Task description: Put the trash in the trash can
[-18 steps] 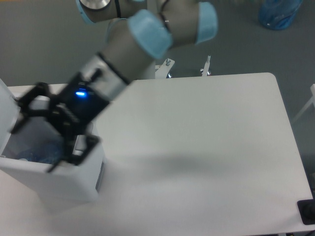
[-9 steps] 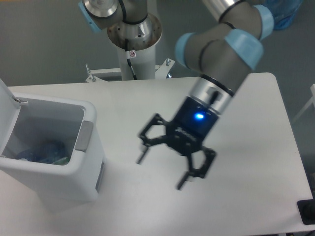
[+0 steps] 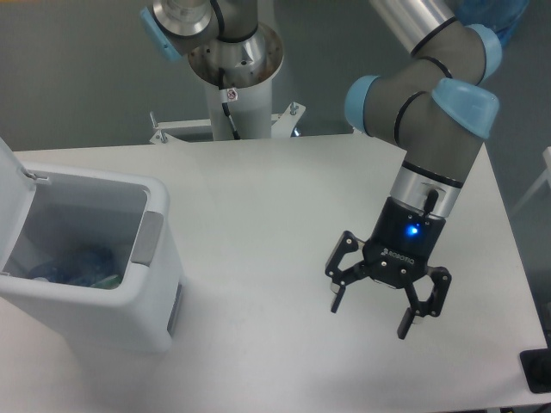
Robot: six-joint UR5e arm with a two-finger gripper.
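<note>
Down inside the white boxy plastic trash can with the grey side panel, standing at the left edge of the table, I can make out bluish and clear plastic lying at the bottom. That looks like the clear water bottle with its bluish label. A touch of green shows beside it, which may be the small whitish cup, though it is too dim in there to be sure. The can's hinged white lid is tipped up and open on the far left.

The white table shows no loose trash anywhere I can see. My judgement is that the dropping-in is done, at least for the bottle, and little or nothing is left beyond perhaps closing the lid.

The black two-finger end effector hangs over the right half of the table, nearer the front edge, well apart from the can. Its fingers are spread wide and hold nothing. A blue light glows on its wrist, and the grey arm with light-blue joints rises from it toward the back right corner.
</note>
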